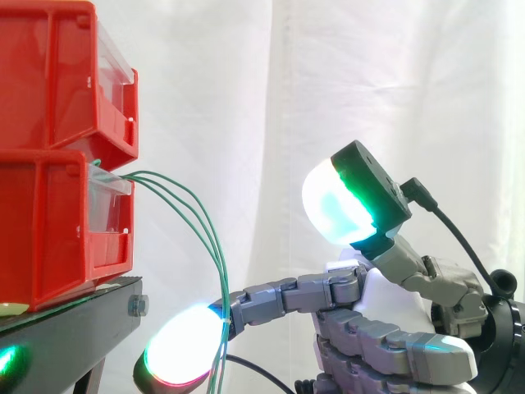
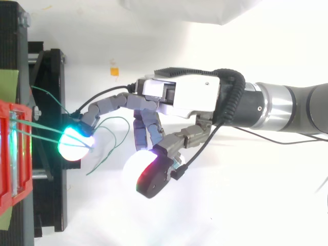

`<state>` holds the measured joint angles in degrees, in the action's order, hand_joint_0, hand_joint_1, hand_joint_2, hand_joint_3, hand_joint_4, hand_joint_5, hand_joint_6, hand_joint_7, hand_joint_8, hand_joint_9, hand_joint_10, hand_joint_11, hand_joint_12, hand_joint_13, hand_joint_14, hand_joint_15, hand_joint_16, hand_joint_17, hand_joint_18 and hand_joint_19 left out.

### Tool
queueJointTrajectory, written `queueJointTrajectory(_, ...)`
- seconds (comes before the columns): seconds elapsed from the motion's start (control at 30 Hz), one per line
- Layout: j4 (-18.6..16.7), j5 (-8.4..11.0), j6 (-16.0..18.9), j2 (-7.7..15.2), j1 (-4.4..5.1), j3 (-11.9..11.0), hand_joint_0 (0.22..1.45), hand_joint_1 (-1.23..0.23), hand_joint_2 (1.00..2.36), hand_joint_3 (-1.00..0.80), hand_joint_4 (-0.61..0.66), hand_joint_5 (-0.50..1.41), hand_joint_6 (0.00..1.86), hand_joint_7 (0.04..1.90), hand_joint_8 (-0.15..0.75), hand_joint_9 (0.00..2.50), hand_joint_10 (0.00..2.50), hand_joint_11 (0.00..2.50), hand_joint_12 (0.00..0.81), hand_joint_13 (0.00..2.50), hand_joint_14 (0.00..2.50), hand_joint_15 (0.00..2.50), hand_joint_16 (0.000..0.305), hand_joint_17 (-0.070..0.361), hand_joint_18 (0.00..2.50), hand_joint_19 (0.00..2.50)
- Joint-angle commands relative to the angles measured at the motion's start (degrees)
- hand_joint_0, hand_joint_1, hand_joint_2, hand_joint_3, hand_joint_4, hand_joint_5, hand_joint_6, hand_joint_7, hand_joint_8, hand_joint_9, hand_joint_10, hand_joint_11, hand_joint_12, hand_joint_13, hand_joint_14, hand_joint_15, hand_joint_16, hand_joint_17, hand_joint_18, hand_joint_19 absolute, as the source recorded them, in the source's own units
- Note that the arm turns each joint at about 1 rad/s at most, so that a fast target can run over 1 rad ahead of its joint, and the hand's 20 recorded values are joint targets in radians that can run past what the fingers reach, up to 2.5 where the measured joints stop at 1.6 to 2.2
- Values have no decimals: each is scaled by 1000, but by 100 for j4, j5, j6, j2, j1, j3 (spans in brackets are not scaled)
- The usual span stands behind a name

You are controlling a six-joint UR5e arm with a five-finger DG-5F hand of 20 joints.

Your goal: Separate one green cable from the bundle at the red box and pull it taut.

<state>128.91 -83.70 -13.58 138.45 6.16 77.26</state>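
Observation:
A bundle of thin green cables (image 1: 197, 217) leaves the front of the lower red bin (image 1: 49, 230) and droops down past the edge of the black stand (image 1: 74, 328). My hand (image 2: 179, 95) reaches in from the right, open. One long finger stretches toward the bin. Its glowing white-cyan fingertip (image 1: 184, 353) lies against the hanging cables just below the stand's edge. From above, the cables (image 2: 46, 132) run from the bin (image 2: 10, 154) to that fingertip (image 2: 74, 144), and slack loops trail behind it. The thumb pad (image 1: 336, 205) stands raised and apart, glowing green, with nothing against it.
A second red bin (image 1: 57, 74) is stacked on the lower one. A stray green strand (image 2: 51, 97) crosses the stand top (image 2: 48, 77). A white curtain hangs behind, and the white floor lies under the hand.

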Motion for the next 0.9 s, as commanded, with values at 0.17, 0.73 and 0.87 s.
queueJointTrajectory(0.17,99,-24,49,-2,-62,0,391,-501,1000,-500,354,-151,502,664,395,2117,15,438,575,2185,19,570,90,203,2500,240)
queueJointTrajectory(0.73,293,-50,93,-64,-62,0,392,-503,1000,-500,353,-151,501,663,396,2116,18,441,575,2183,17,569,90,204,2500,241)
queueJointTrajectory(0.87,398,-59,128,-73,-53,0,393,-501,1000,-500,354,-151,502,662,394,2113,17,437,572,2183,17,568,91,204,2500,246)
